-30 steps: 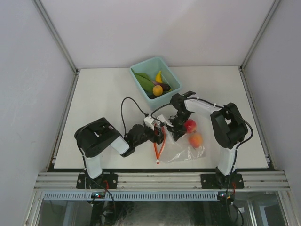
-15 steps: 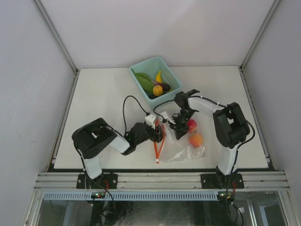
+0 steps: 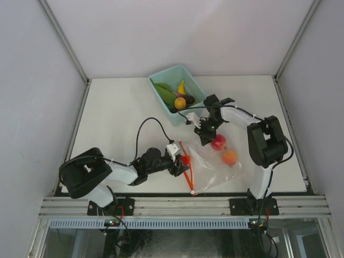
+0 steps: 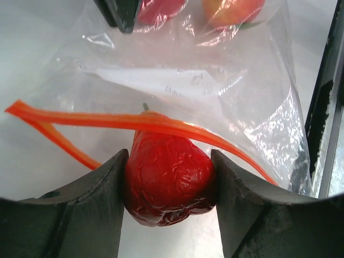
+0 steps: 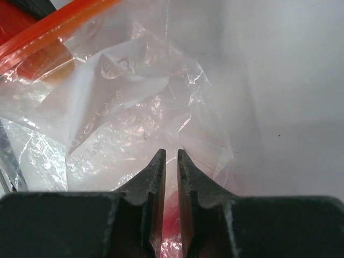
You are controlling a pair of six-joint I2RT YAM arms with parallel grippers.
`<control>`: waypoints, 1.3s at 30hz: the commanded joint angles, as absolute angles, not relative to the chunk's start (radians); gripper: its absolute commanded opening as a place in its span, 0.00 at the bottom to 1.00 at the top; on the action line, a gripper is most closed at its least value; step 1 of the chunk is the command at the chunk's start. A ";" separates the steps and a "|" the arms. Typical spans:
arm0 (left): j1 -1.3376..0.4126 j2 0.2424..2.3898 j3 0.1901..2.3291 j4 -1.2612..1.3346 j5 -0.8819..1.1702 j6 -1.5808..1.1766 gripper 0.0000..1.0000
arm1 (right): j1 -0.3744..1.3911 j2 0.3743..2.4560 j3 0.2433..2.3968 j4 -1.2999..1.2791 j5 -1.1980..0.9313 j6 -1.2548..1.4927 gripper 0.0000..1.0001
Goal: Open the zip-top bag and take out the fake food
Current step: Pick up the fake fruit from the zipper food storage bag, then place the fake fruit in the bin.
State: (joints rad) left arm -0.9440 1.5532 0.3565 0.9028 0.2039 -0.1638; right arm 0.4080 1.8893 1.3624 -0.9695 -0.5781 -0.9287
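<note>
The clear zip-top bag (image 3: 215, 169) lies at the near middle of the table, its red-orange zipper strip (image 3: 186, 166) gaping on the left. My left gripper (image 3: 181, 161) is shut on a red, wrinkled fake food piece (image 4: 169, 180) right at that strip (image 4: 134, 121). A red apple (image 3: 218, 142) and an orange-red peach (image 3: 230, 156) lie inside the bag. My right gripper (image 3: 206, 135) stands at the bag's far edge beside the apple, and its jaws (image 5: 171, 155) are nearly shut just above the thin plastic (image 5: 123, 123).
A teal bin (image 3: 159, 98) at the back holds a long green piece, a yellow piece, a dark purple eggplant and an orange one. The left arm's black cable (image 3: 141, 131) loops over the table. The table's front edge runs just below the bag.
My left gripper narrowed onto the red piece and drew back toward the near edge. The bag slid right and nearer. My right gripper moved farther away, toward the bin.
</note>
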 commanded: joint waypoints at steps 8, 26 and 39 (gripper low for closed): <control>-0.870 1.357 0.286 0.737 0.181 -0.246 0.33 | 0.345 1.745 1.383 -0.979 -0.803 -0.966 0.17; -0.660 1.158 0.358 0.728 0.692 -0.661 0.31 | 0.341 1.465 1.373 -1.206 -1.182 -1.566 0.92; -0.638 1.548 0.534 1.396 0.759 -1.396 0.28 | 0.453 1.295 1.388 -1.039 -1.131 -1.439 0.91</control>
State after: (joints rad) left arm -0.6395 1.4960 0.4603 1.1450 0.7425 -1.1477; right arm 0.4297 1.3327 1.3518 -1.0981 -1.1057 -1.4952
